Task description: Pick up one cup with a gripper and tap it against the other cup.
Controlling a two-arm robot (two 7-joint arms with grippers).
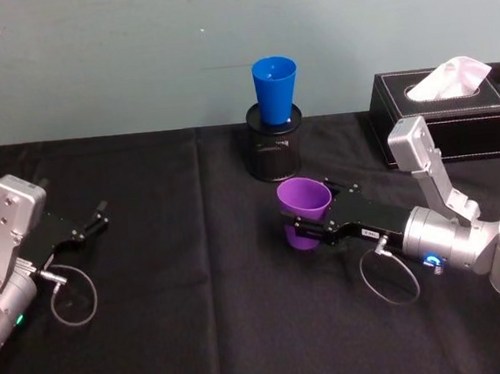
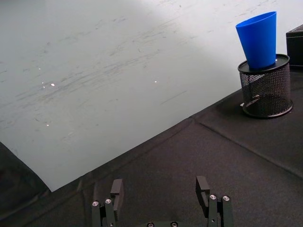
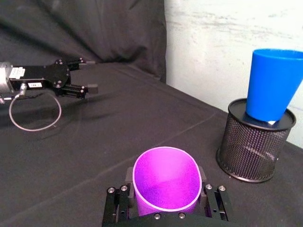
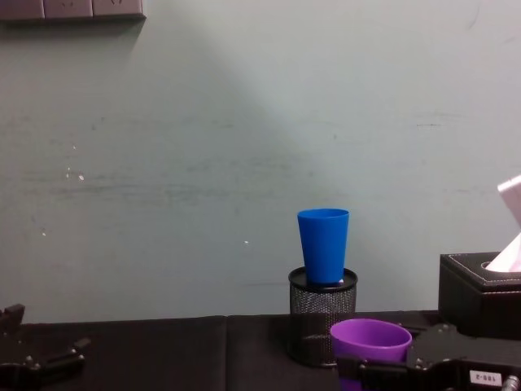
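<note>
The purple cup (image 1: 304, 201) stands upright, mouth up, in the middle of the black cloth, and my right gripper (image 1: 304, 228) is shut on its lower half from the right. In the right wrist view the purple cup (image 3: 165, 182) sits between the fingers (image 3: 116, 205). Whether its base touches the cloth cannot be told. The blue cup (image 1: 275, 88) stands upright on an upturned black mesh pen holder (image 1: 276, 154) just behind, apart from the purple one. My left gripper (image 1: 91, 223) rests open at the far left, nothing between its fingers (image 2: 117, 191).
A black tissue box (image 1: 454, 112) with a white tissue stands at the back right, close to my right arm. A pale wall runs behind the table. Open black cloth lies between the two arms and toward the front.
</note>
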